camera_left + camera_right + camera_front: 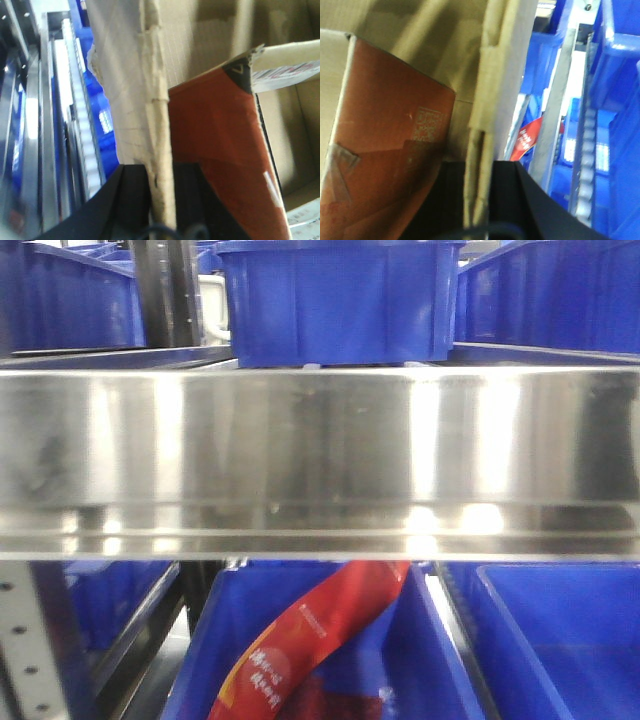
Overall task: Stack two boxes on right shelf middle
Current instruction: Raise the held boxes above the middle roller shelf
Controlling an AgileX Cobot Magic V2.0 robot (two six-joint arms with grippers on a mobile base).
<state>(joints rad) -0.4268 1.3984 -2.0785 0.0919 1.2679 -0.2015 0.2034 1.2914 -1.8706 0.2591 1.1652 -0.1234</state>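
A brown corrugated cardboard box is gripped from both sides. In the left wrist view my left gripper (161, 172) is shut on the upright edge of the box wall (130, 75), one black finger on each face. A reddish-brown panel (215, 140) lies inside the open box. In the right wrist view my right gripper (479, 167) is shut on the opposite box wall (502, 60), with the same reddish-brown panel (395, 125) inside. The shelf's shiny steel front rail (320, 450) fills the front view; neither box nor grippers appear there.
Blue plastic bins stand above the rail (340, 300) and below it (560, 640); a red packet (310, 630) lies in a lower bin. White roller tracks (80, 125) run beside the box on the left, and rollers (590, 140) with blue bins on the right.
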